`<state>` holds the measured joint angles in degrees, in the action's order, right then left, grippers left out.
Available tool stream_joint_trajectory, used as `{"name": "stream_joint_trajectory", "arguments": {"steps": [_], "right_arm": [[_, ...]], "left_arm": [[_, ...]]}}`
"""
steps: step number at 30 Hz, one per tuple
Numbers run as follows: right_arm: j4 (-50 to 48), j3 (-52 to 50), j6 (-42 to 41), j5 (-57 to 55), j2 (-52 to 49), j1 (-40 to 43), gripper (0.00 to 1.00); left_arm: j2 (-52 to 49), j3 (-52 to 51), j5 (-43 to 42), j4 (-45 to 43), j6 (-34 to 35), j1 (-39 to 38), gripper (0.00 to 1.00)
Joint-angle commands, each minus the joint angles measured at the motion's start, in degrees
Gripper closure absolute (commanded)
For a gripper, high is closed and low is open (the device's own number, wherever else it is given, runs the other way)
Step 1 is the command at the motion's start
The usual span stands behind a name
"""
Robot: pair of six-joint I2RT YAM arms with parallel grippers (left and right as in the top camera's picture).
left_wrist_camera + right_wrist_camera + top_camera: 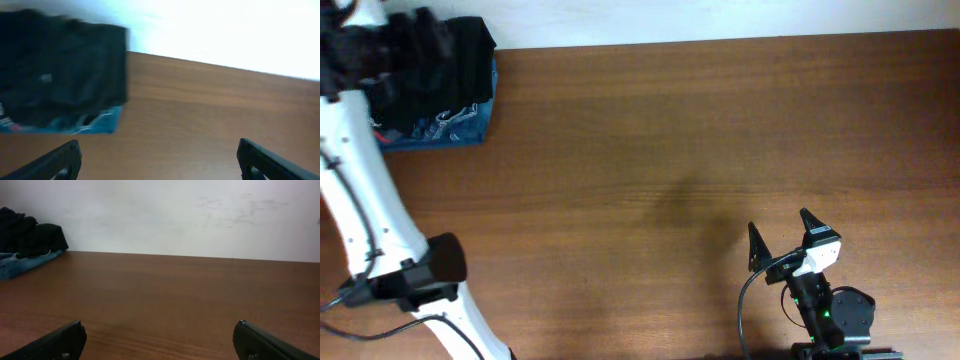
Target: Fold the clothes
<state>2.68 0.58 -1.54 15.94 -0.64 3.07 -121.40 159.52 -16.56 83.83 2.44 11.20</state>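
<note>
A pile of clothes (440,75) lies at the table's far left corner: dark garments on top of a blue denim piece. It also shows blurred in the left wrist view (60,75) and far off in the right wrist view (25,242). My left gripper (157,152) is open and empty, high over the pile; in the overhead view its fingers merge with the dark cloth. My right gripper (782,238) is open and empty near the front right; its fingers also show in the right wrist view (157,335).
The brown wooden table (670,150) ends at a white wall (175,215) along its far edge. The left arm's white link (360,180) runs along the left side, and the right arm's base (835,315) sits at the front edge.
</note>
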Motion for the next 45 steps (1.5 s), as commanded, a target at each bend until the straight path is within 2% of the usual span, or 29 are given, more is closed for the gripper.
{"name": "stream_joint_trajectory", "arguments": {"steps": [1, 6, 12, 15, 18, 28, 33, 36, 39, 45], "right_arm": [[0.37, -0.26, -0.42, -0.50, 0.33, 0.33, 0.01], [0.37, -0.26, -0.42, -0.50, 0.33, 0.33, 0.01], [0.37, -0.26, -0.44, -0.50, 0.33, 0.33, 0.01], [0.37, -0.26, -0.44, -0.50, 0.33, 0.35, 0.01], [0.37, -0.26, -0.42, -0.50, 0.33, 0.35, 0.01], [0.37, -0.26, -0.44, -0.50, 0.33, 0.33, 0.01], [0.37, -0.26, -0.42, -0.50, 0.33, 0.33, 0.01], [0.37, -0.26, -0.42, -0.50, 0.33, 0.33, 0.01], [0.37, -0.26, -0.42, -0.50, 0.33, 0.33, 0.01], [0.37, -0.26, -0.42, -0.50, 0.33, 0.33, 0.01]], "left_arm": [[2.86, 0.07, -0.61, 0.04, -0.28, -5.29, 0.01], [8.37, -2.97, -0.63, 0.02, -0.28, -9.73, 0.01], [16.13, -15.89, 6.60, -0.17, -0.31, -9.55, 0.01], [20.26, -23.19, 7.39, -4.00, -1.27, -9.55, 0.01], [26.88, -36.57, 7.39, -12.66, -3.32, -9.97, 0.01], [53.27, -87.56, 7.30, -44.46, -3.32, -10.05, 0.01], [65.55, -108.28, 4.87, -59.21, -3.34, -10.05, 0.01], [78.16, -127.32, 0.74, -75.84, -3.34, -10.05, 0.01], [85.83, -137.31, -0.26, -82.93, -3.32, -10.05, 0.01], [97.48, -150.77, -0.37, -89.50, -3.32, -10.03, 0.01]]}}
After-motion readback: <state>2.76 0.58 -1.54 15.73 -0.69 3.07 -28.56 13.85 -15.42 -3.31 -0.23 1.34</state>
